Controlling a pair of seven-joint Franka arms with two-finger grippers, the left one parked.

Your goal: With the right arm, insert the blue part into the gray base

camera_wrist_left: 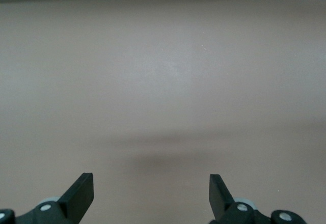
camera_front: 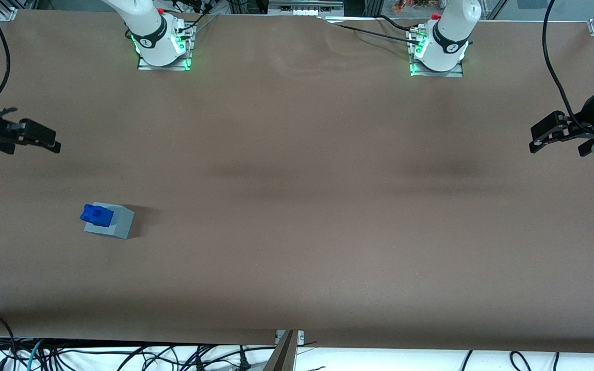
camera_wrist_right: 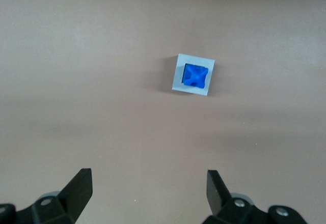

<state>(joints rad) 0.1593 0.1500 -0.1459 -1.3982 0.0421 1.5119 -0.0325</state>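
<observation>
Bright blue part (camera_front: 96, 215) of smooth, faintly glossy plastic, seated in matt light gray plastic base (camera_front: 119, 224), brown table cover (camera_front: 297, 206) matt like paper, gripper (camera_front: 34, 137) matt black, spread wide, empty

The front view looks steeply down on the whole brown tabletop (camera_front: 297, 206). The right wrist view looks straight down past its black pincer (camera_wrist_right: 147, 193), sharing with it the small bright blue plastic block (camera_wrist_right: 195, 75) seated in the light gray plastic cube (camera_wrist_right: 210, 67).
</observation>
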